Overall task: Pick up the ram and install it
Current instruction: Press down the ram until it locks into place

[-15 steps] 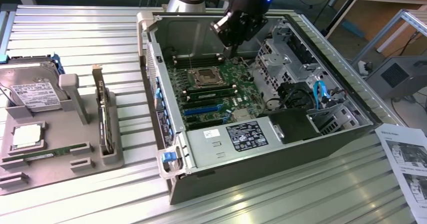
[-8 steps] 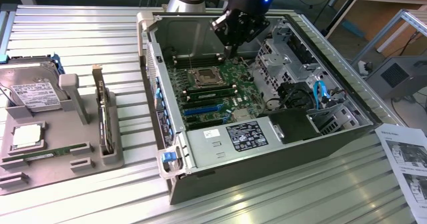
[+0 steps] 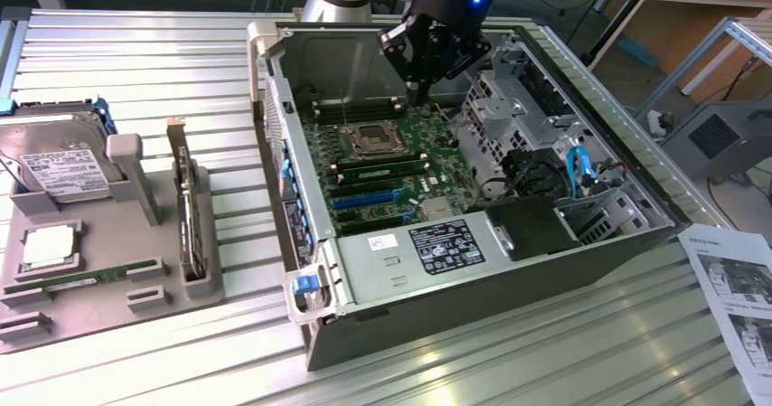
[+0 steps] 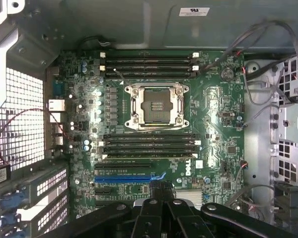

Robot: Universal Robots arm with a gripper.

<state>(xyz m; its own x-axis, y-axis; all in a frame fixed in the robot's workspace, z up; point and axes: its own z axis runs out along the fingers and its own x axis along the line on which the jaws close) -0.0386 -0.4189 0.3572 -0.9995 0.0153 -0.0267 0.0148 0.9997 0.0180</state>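
The black gripper [image 3: 417, 79] hangs clenched and empty over the green motherboard [image 4: 208, 114] inside the open grey computer case [image 3: 483, 270]. The ram [image 3: 90, 277], a long thin green board stick, lies well apart from it toward the exterior view's left, flat in a slot of the grey parts tray [image 3: 108, 320], long axis roughly crosswise. The case wall stands between them. Beside the ram sit a square silver processor chip [image 3: 46, 246] and a silver hard drive [image 3: 61, 166].
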